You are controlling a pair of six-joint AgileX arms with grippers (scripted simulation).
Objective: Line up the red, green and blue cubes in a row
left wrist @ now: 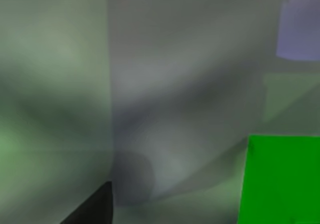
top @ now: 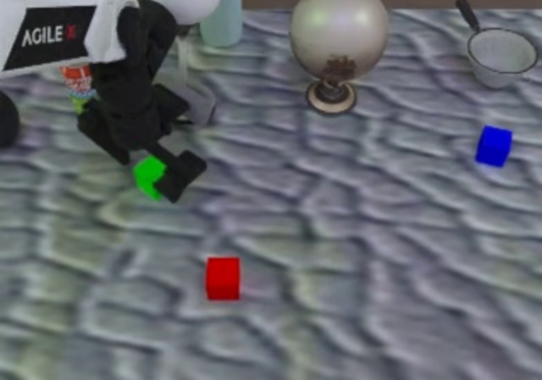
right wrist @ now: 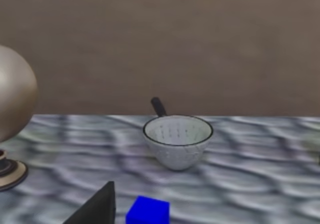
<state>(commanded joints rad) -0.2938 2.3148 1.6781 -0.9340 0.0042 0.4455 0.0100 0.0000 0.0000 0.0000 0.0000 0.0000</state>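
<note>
**Reaching for the green cube at the table's left**

Looking down from above, my left gripper [top: 159,170] has its two dark fingers still spread apart at the green cube [top: 149,177], at the left side of the table [top: 356,253], presumably so it can be carried into line. The red cube [top: 223,278] sits nearer the front middle, well apart; the blue cube [top: 494,145] lies far right, near the strainer bowl [top: 502,57]. A globe [top: 339,35] stands at the back.

The left wrist view shows the green cube [left wrist: 280,179] close up beside one finger [left wrist: 95,206].

The right wrist view looks past the blue cube [right wrist: 148,211] to the strainer bowl [right wrist: 178,140]; whether the right gripper is apart or together, I cannot tell.
</note>
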